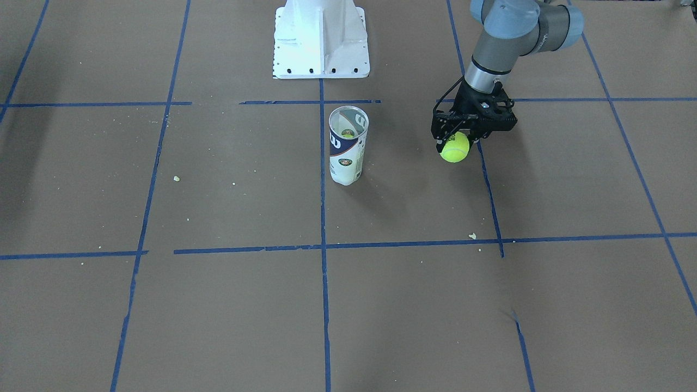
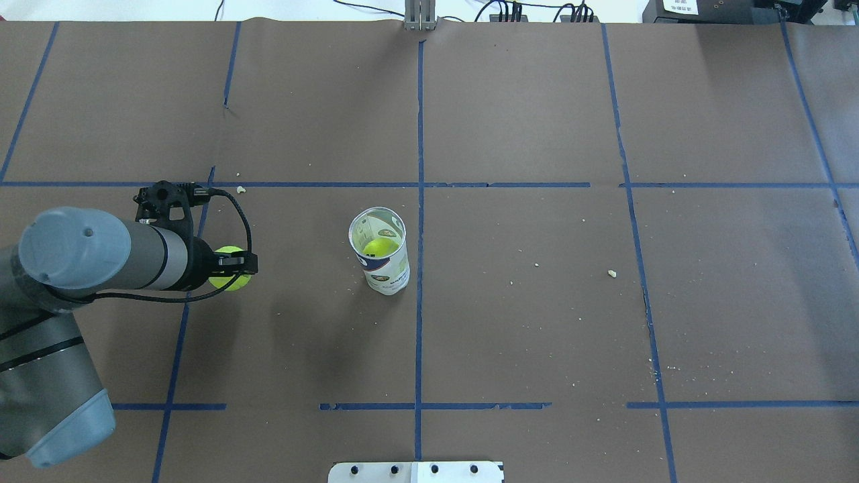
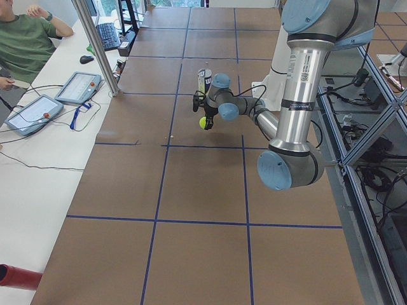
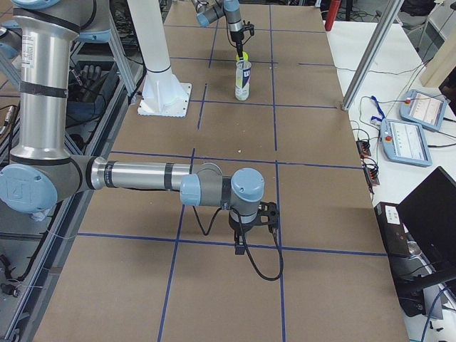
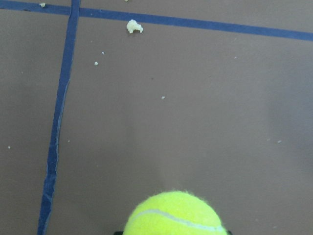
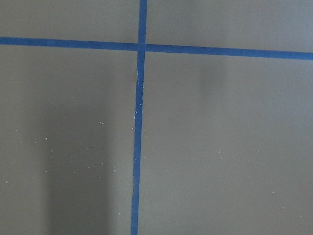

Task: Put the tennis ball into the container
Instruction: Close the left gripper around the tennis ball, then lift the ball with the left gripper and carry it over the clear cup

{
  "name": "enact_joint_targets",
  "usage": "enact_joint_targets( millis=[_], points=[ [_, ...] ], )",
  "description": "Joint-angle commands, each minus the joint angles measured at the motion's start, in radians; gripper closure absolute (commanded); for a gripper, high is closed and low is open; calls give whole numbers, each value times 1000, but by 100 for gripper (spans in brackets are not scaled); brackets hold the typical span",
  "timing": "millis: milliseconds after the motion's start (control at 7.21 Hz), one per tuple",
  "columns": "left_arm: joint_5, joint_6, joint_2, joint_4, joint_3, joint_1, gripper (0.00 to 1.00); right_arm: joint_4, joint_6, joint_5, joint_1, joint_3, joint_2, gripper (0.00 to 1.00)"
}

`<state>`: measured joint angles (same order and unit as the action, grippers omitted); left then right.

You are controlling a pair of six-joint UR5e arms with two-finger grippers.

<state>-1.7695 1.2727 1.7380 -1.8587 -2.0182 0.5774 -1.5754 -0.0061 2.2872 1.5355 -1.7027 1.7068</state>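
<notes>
My left gripper (image 1: 453, 142) is shut on a bright yellow-green tennis ball (image 1: 455, 148), held a little above the brown paper. In the overhead view the ball (image 2: 228, 276) shows just beyond the gripper (image 2: 233, 265), well left of the container (image 2: 381, 253). The container (image 1: 348, 146) is a clear upright tube with a white and navy label, its mouth open. A second yellow ball (image 2: 377, 247) lies inside it. The wrist view shows the held ball (image 5: 176, 215) at the bottom edge. My right gripper (image 4: 251, 226) hangs over the table far from the tube; it is open.
The white metal pedestal (image 1: 321, 38) stands behind the tube on the robot's side. Blue tape lines grid the brown paper (image 2: 537, 302), with small crumbs (image 2: 611, 273) scattered about. Operators' tablets (image 4: 419, 121) lie on the side table.
</notes>
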Motion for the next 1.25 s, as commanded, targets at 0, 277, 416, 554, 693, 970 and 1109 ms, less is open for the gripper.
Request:
enact_joint_targets(
  millis=[0,277,416,554,693,970,1109],
  points=[
    [-71,-38,70,207,-135,114,73,0,0,0,0,0,0,0],
    [-102,-38,342,550,-151,147,73,0,0,0,0,0,0,0],
    [-141,-30,418,622,-146,142,73,0,0,0,0,0,-1,0],
    [-169,-21,496,675,-127,141,72,0,0,0,0,0,-1,0],
    [-171,18,580,717,-67,136,72,0,0,0,0,0,0,0],
    [-160,115,678,716,57,60,72,0,0,0,0,0,0,0],
    [-159,135,702,713,91,49,70,0,0,0,0,0,0,0]
  ],
)
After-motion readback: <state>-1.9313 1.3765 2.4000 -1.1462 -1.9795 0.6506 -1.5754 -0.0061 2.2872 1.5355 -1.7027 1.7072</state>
